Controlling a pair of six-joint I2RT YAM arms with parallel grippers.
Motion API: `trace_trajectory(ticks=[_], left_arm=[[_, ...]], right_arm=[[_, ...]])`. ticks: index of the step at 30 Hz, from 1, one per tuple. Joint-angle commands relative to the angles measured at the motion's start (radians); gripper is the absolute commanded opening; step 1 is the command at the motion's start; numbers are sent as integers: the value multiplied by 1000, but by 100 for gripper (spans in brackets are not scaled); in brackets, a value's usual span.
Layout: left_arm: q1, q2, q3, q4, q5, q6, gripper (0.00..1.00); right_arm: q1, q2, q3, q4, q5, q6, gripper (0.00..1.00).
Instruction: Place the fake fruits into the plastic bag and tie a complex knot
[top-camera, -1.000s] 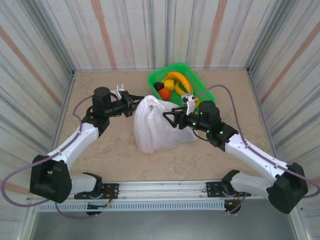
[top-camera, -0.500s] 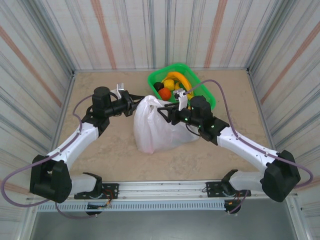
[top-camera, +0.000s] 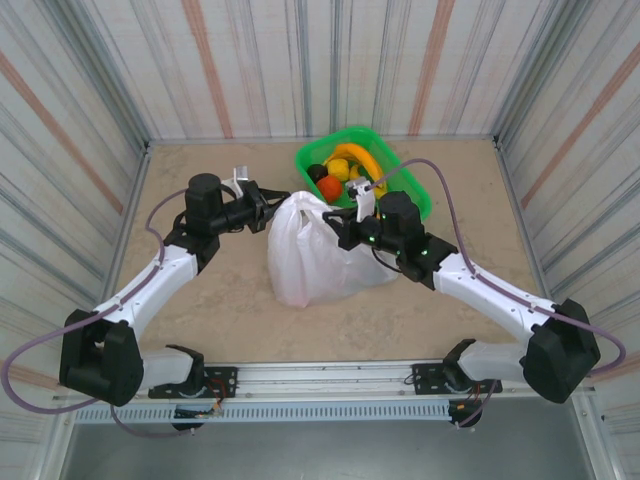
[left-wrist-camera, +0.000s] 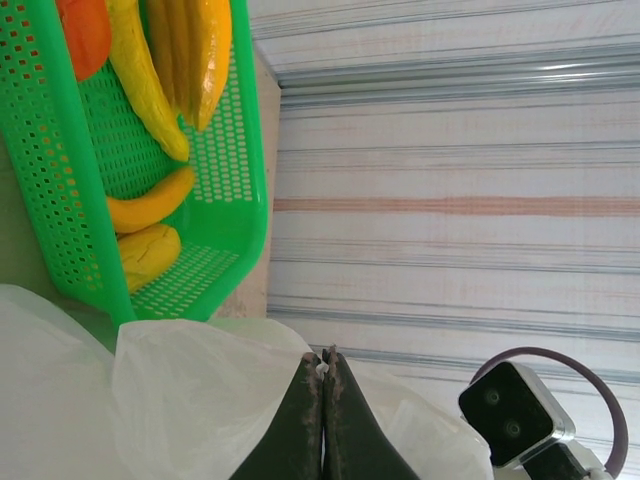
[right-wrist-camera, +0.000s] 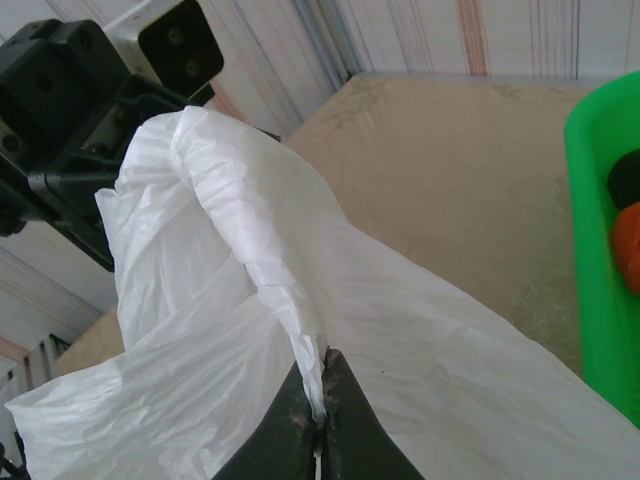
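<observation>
1. Bag (top-camera: 312, 255): white film, standing mid-desk (top-camera: 220, 310), slumped wide at the base and gathered to a peak at the top. It lies between the two claws.
2. Left claw (left-wrist-camera: 322, 362): closed, tips pinching a sliver of bag rim on the bag's upper left side.
3. Right claw (right-wrist-camera: 322, 385): closed on a pleated fold of rim at the bag's upper right, the film rising from the tips in a ridge.
4. Fruits (top-camera: 345, 165): all in the green basket (top-camera: 415, 198), just behind and to the right of the bag; none seen inside the bag (its film hides the interior).
5. Key relation: the basket lies beyond the right claw, so the right arm is much the nearer one for fetching fruit; the left would have to cross over the bag.
6. Orientation: the bag's mouth points up, and its pinched rim runs left to right from claw to claw. The bananas' long axes run along the basket, far-left to near-right.
7. Judgement: the mouth must be drawn apart before loading; no knot yet.
</observation>
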Motion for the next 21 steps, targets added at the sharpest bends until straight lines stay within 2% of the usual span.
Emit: trace_trajectory(ticks=[1, 14, 21], left_arm=[[-1, -19, -7, -22, -71, 57, 0], [73, -121, -44, -142, -219, 171, 0], [133, -172, -126, -193, -262, 208, 0]], right_arm=[[8, -52, 24, -81, 35, -42, 0], [6, -210, -22, -303, 190, -73, 0], [-56, -292, -79, -415, 252, -10, 0]])
